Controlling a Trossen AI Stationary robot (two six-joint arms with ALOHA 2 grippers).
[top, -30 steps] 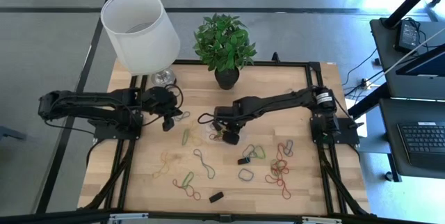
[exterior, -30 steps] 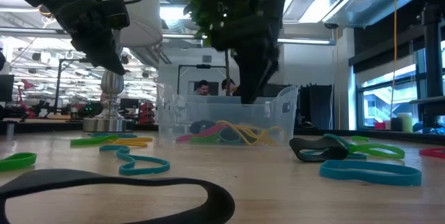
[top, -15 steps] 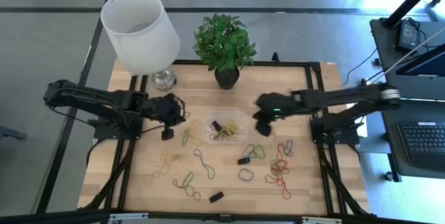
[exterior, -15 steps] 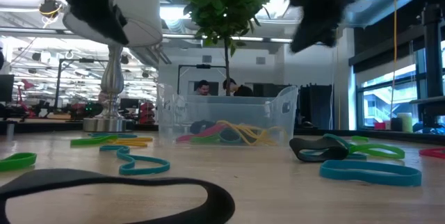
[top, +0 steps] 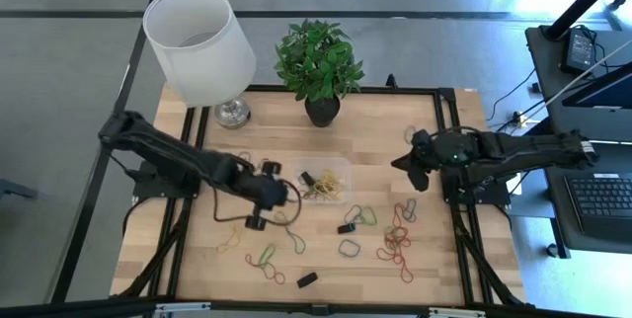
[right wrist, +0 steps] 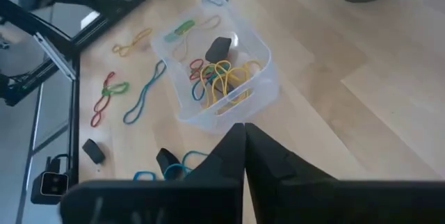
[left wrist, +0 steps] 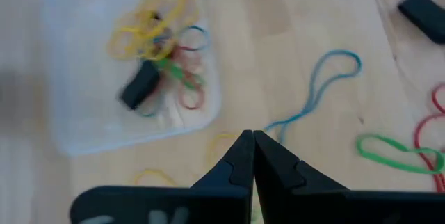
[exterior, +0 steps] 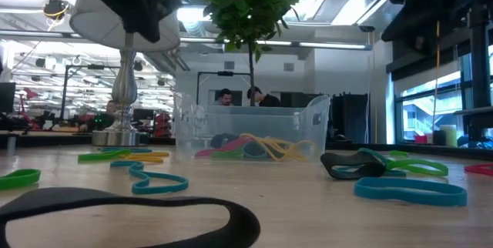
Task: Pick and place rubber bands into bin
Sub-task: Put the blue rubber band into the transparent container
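Note:
The clear bin (top: 322, 182) stands in the table's middle and holds a tangle of yellow, red, green and black rubber bands (right wrist: 221, 76). More rubber bands lie flat on the wood: a teal one (top: 288, 229), red ones (top: 395, 244), a green and red one (top: 265, 257). My left gripper (top: 255, 219) hovers shut above the table just left of the bin, empty; its own view shows the bin (left wrist: 128, 64) and the teal band (left wrist: 316, 92) ahead of it (left wrist: 252, 137). My right gripper (top: 403, 160) hangs shut and empty over the table's right part, facing the bin (right wrist: 243, 130).
A white lampshade (top: 197, 41) on its metal stand and a potted plant (top: 318, 66) stand at the far edge. Black bands (top: 307, 279) (top: 347, 227) lie near the front. The bin (exterior: 250, 129) shows across the low view, with people in the room behind it.
My right gripper has left the bin, risen and swung back toward the table's right edge. My left gripper has travelled from the table's left side toward the middle and the near edge, ending beside the bin. The bin and the bands on the table have stayed put.

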